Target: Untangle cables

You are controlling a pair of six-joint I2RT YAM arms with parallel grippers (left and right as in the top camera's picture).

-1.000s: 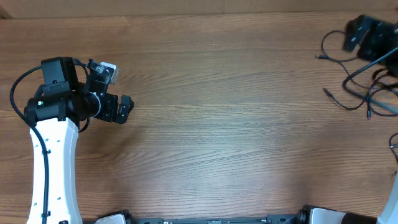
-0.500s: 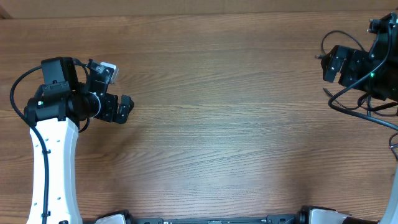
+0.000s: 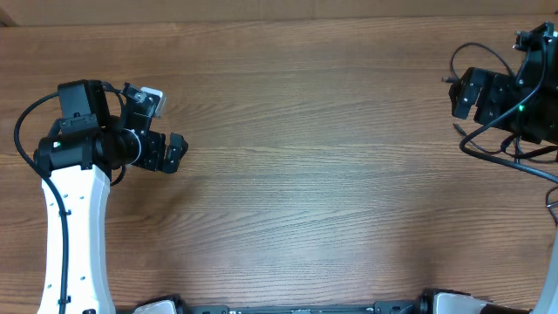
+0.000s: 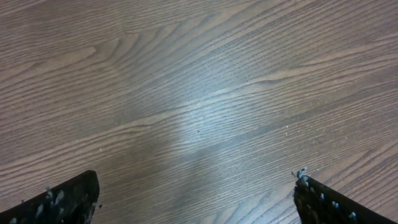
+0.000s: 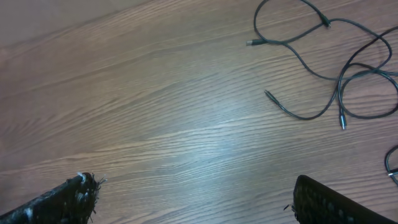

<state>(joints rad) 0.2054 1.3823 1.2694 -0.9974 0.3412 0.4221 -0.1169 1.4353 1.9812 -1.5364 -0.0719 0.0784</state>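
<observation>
Two open: left hand [image 3: 177,153], right hand [image 3: 460,93]; cables [image 5: 277,102] tangled.

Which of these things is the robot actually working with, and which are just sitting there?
Part of the job:
the cables, looped together at the far right
the right hand, open near them
the left hand, open, far off

Just there:
the wooden table
the thick wire on the left arm

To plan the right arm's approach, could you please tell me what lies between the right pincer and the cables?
Nothing but bare wooden table: the right wrist view shows no object on the stretch between the open right pincer and the cables.
</observation>
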